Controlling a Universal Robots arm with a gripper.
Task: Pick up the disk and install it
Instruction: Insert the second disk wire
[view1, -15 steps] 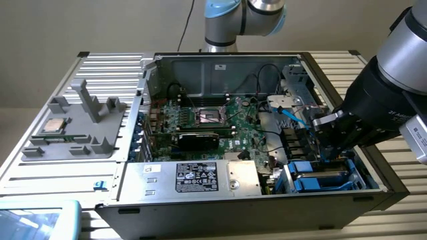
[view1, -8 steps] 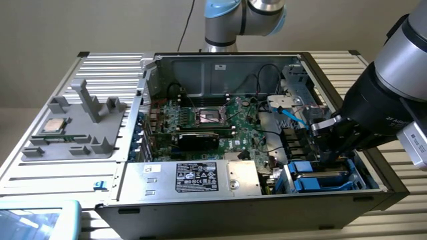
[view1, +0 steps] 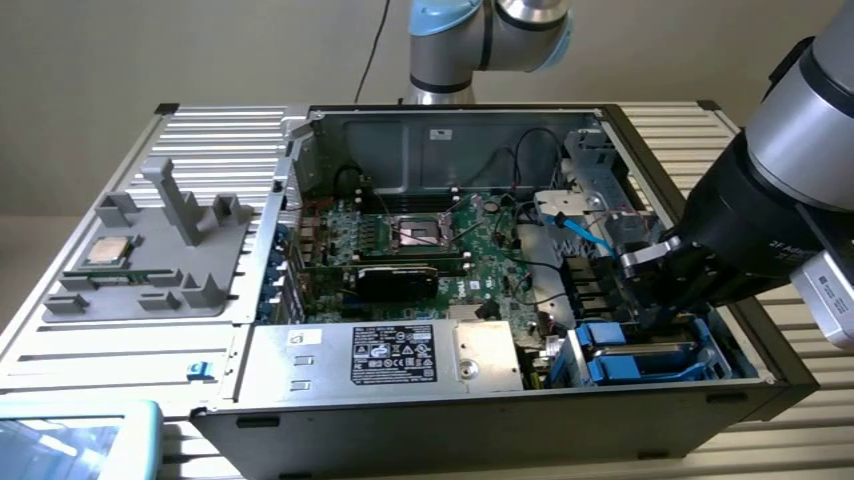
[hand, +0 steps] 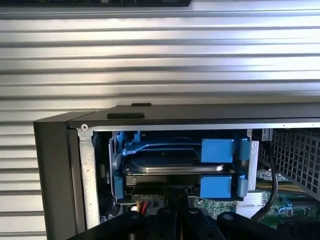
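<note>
Arm (view1: 787, 190) low — wrist angled down

Ext. high overview; wrist close on bay (hand: 175, 170)

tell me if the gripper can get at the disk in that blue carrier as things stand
Probably yes. The gripper is already down inside the open computer case, right at the disk in its blue carrier. Nothing shows between them; a cable runs off to one side.
</note>
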